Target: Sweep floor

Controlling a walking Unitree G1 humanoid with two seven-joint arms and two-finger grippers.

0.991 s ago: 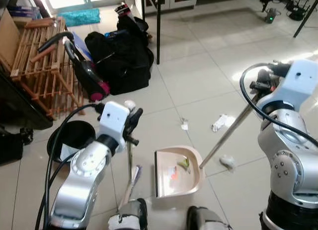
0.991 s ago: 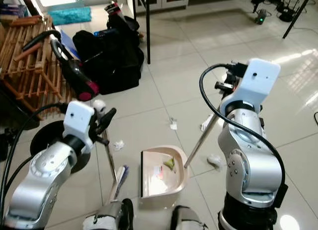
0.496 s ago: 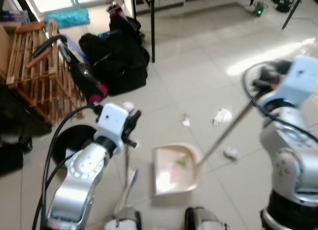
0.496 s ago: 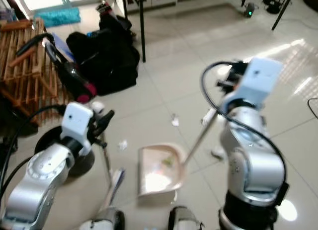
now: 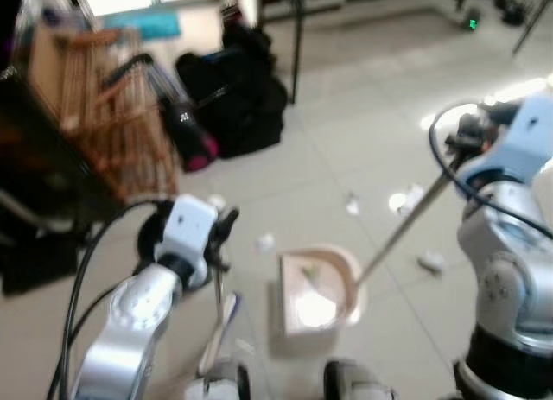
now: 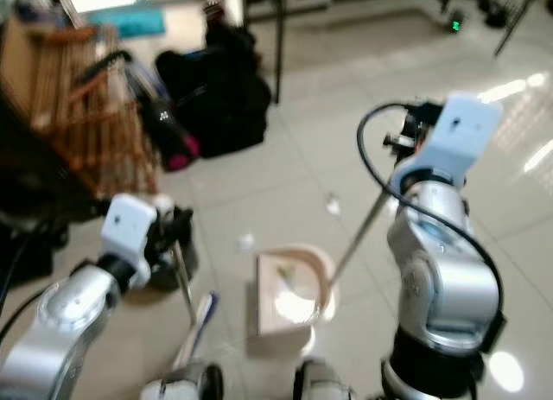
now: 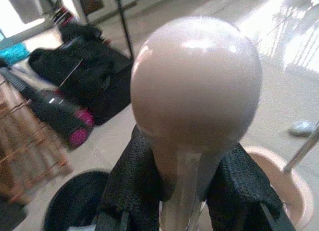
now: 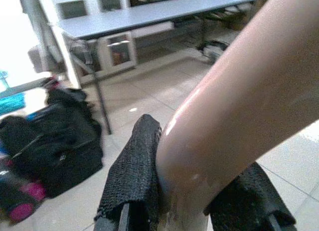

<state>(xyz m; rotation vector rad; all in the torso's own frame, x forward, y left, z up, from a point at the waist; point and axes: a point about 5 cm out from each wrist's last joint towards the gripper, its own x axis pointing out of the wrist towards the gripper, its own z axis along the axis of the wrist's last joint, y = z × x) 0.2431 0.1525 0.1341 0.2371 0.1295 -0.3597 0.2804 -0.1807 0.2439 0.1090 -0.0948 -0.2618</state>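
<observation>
A beige dustpan (image 5: 315,292) rests on the tiled floor just ahead of my feet, with small bits of litter inside. Its long metal handle (image 5: 402,227) slants up to my right gripper (image 5: 458,149), which is shut on the thick beige handle end (image 8: 239,106). My left gripper (image 5: 220,236) is shut on the broom handle just under its round knob (image 7: 194,81). The broom's brush (image 5: 220,326) touches the floor left of the pan. Crumpled white paper scraps (image 5: 265,242) (image 5: 406,200) (image 5: 429,262) lie around the pan.
A black round bin (image 6: 177,253) stands behind my left arm. Black bags (image 5: 246,102), a vacuum cleaner (image 5: 186,115) and a wooden rack (image 5: 104,115) crowd the far left. A dark table leg (image 5: 296,37) stands beyond the bags. Open tiles stretch to the far right.
The whole picture has swung and blurred, so the camera moved. Both grippers keep their holds, and broom and dustpan stay in much the same place before me.
</observation>
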